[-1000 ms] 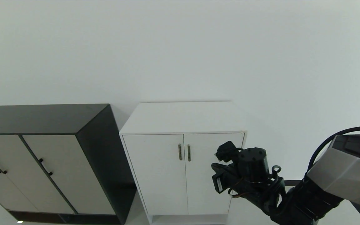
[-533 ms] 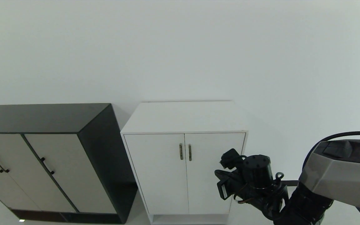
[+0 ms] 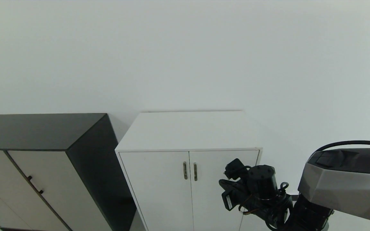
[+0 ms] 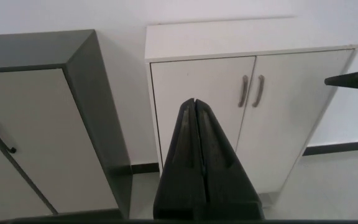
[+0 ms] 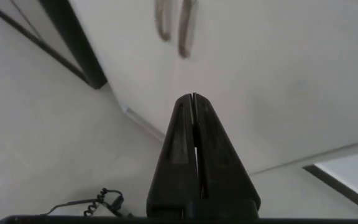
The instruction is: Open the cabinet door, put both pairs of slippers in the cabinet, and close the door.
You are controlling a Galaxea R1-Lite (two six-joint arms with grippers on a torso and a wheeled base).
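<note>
Right pincer (image 5: 193,99) and left pincer (image 4: 195,102) pressed together, empty. Slim handle (image 3: 195,171) ahead-left of right pincer: stiff bar, best hold; cabinet door (image 3: 208,192) probably light, free-swinging.

You have the white cabinet (image 3: 189,130) standing upright against the wall. Both its doors (image 3: 159,189) are shut and flush, their two slim vertical handles (image 3: 185,170) side by side at the middle seam.
</note>
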